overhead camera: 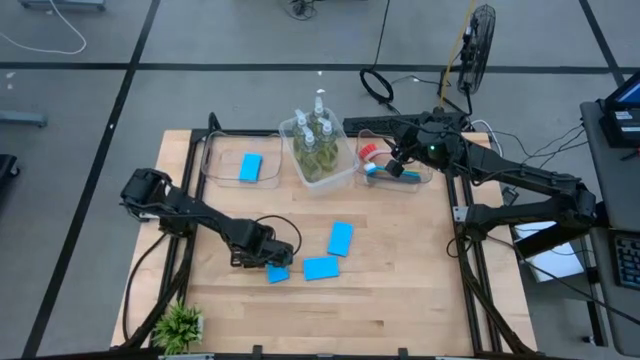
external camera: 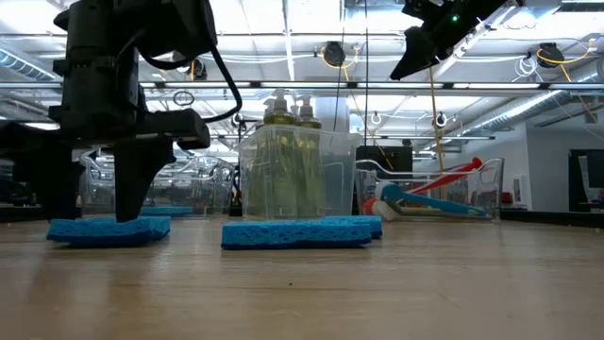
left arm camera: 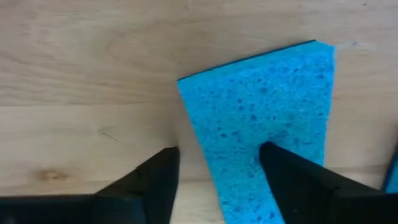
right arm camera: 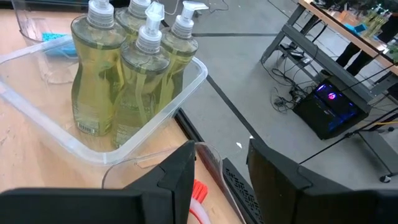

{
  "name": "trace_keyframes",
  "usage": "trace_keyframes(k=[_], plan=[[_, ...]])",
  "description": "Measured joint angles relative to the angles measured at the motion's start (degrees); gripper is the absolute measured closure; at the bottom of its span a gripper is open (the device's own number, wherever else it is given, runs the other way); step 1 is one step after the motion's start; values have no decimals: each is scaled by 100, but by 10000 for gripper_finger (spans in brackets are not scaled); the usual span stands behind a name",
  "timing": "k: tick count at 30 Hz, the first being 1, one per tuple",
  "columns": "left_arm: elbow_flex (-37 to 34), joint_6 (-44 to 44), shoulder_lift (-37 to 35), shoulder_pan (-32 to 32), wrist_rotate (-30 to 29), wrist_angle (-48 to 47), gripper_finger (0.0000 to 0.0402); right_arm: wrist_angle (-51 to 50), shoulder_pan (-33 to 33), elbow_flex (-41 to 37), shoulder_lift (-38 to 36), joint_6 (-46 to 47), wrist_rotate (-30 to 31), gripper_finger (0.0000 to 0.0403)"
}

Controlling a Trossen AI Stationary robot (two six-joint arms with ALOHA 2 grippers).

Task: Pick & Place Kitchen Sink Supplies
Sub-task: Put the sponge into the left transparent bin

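Four pump bottles (overhead camera: 314, 140) stand upright in the far middle tub, one blue sponge (overhead camera: 250, 167) lies in the far left tub, three sponges (overhead camera: 321, 268) lie flat mid-table, and brushes (overhead camera: 385, 168) rest in the far right tub.

Bottles (overhead camera: 313, 140) in the middle tub (overhead camera: 342, 176) (brushes (overhead camera: 385, 170) right); three sponges (overhead camera: 321, 267) on the table (overhead camera: 400, 280).
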Motion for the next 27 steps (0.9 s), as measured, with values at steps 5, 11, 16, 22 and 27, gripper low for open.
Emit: trace_keyframes(k=[5,11,16,22,27], plan=[[-229,-242,-28,2,-7,337,259,-17,2,0,0,0,0,266],[-258,-236,-28,-4,-99,318,386,-25,2,0,0,1,-526,266],[-296,-127,-183,-12,-128,239,391,-25,2,0,0,0,-896,266],[-347,-140,-1099,-116,-1273,-271,397,-22,2,0,0,-124,-879,266],[-324,111,-2155,-107,-2448,-555,398,-22,2,0,0,-245,-876,266]])
